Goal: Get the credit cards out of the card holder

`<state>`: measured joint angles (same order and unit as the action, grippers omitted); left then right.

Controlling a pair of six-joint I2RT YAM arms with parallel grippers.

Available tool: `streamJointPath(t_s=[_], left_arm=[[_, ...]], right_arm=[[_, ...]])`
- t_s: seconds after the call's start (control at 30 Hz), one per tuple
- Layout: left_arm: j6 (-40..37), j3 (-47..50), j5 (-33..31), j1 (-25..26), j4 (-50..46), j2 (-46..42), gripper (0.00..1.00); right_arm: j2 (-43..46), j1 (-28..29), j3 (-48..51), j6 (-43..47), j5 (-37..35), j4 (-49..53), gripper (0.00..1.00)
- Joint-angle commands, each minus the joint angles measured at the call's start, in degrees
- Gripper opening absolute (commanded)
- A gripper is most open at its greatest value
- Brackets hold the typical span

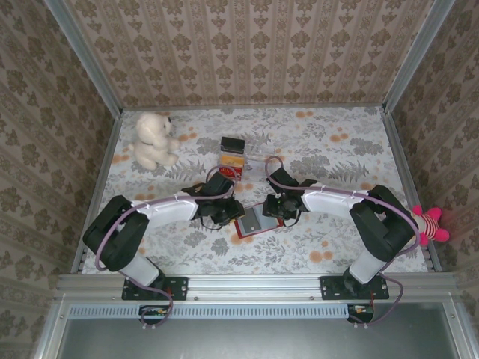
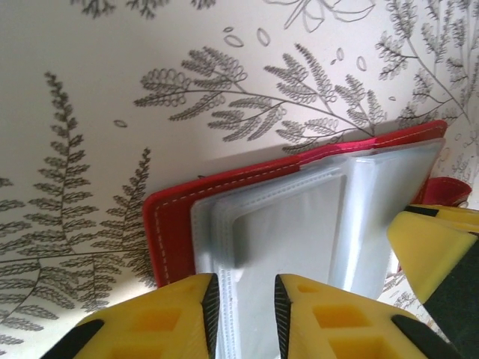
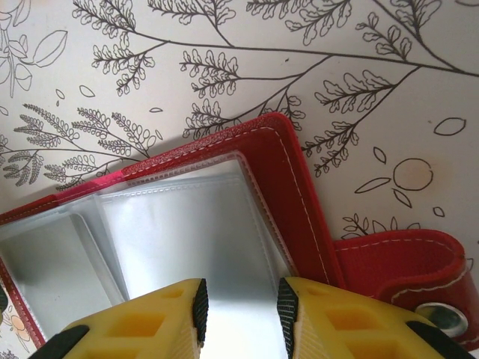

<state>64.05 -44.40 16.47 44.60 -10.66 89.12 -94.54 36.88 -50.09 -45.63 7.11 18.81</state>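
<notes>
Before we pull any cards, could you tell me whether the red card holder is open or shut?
Open. The card holder lies spread on the table, clear sleeves facing up, its snap tab unfastened beside it.

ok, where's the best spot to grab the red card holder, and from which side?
Probably the snap tab on the card holder. The holder lies open and flat, so its covers offer no edge, but the tab loops up off the tablecloth. Come from above on that side, gripping across the strap.
</notes>
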Motion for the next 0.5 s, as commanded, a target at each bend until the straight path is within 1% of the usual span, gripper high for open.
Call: streamJointPath(t_s=[0.0, 0.47], left_arm=[[-1.39, -1.33, 0.06, 0.20, -0.51, -0.29, 0.26], [-1.20, -1.51, 1.98, 0.02, 1.78, 3.08, 0.27]], right_arm=[[-2.80, 0.21, 1.56, -0.17, 2.73, 3.51, 0.34], [-3.31, 0.16, 0.97, 0.54, 2.99, 3.71, 0.34]])
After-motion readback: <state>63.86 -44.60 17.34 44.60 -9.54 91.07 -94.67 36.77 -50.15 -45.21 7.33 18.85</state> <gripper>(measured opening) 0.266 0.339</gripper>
